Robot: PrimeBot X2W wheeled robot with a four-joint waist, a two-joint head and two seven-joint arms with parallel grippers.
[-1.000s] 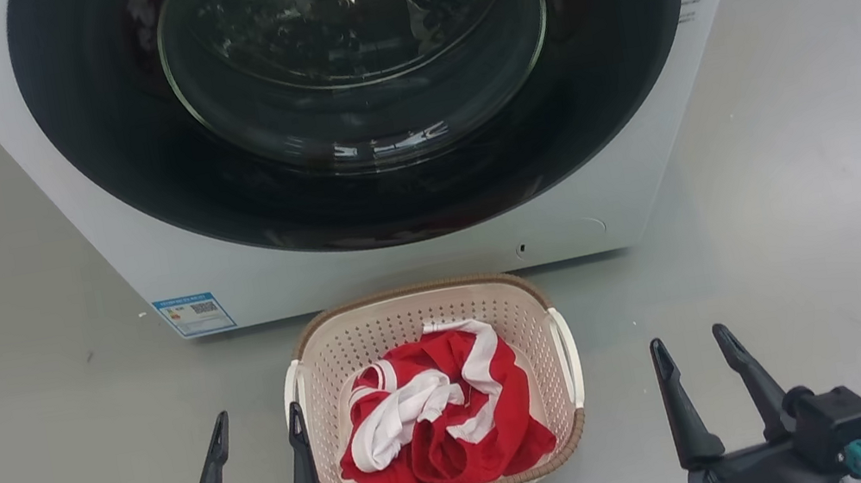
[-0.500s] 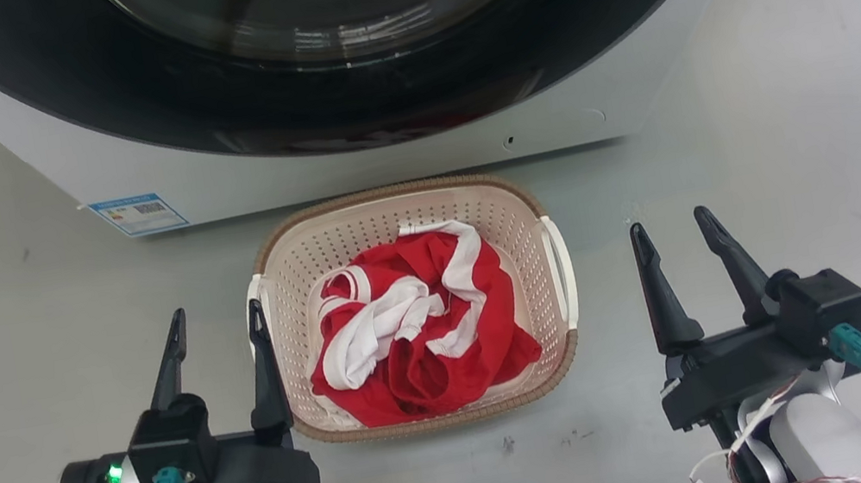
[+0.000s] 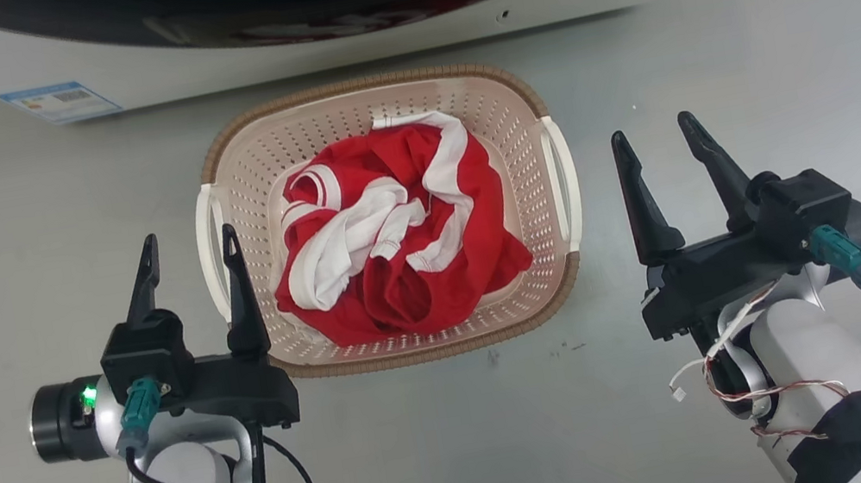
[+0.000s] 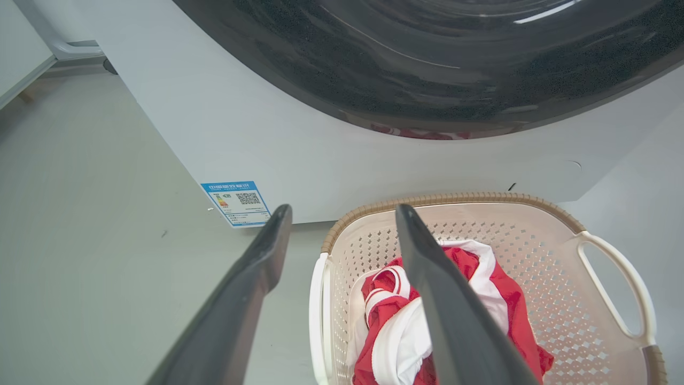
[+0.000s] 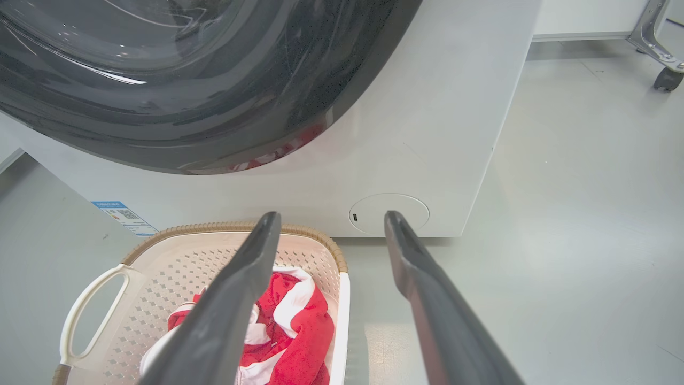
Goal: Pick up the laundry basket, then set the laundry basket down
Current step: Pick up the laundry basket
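Note:
The laundry basket (image 3: 521, 130) is cream perforated plastic with a brown woven-look rim and white side handles; it stands on the grey floor before the washer, holding a red and white garment (image 3: 395, 239). My left gripper (image 3: 188, 243) is open beside the basket's left handle (image 3: 208, 252), its right finger over the rim, nothing held. Open too, my right gripper (image 3: 655, 133) hovers a little right of the right handle (image 3: 565, 175). The basket (image 4: 556, 251) shows between and right of the left wrist's fingers, and the basket (image 5: 176, 262) lies lower left in the right wrist view.
The white washer (image 3: 328, 44) with its dark round door (image 4: 427, 64) stands just behind the basket. A blue label (image 3: 57, 101) marks its lower left corner. Grey floor (image 3: 779, 26) spreads on both sides. A wheeled frame leg (image 5: 662, 59) stands far right.
The head camera has tipped downward, so the washer slid up the picture and the basket sits higher. Both arms now show more forearm; the grippers stay open flanking the basket.

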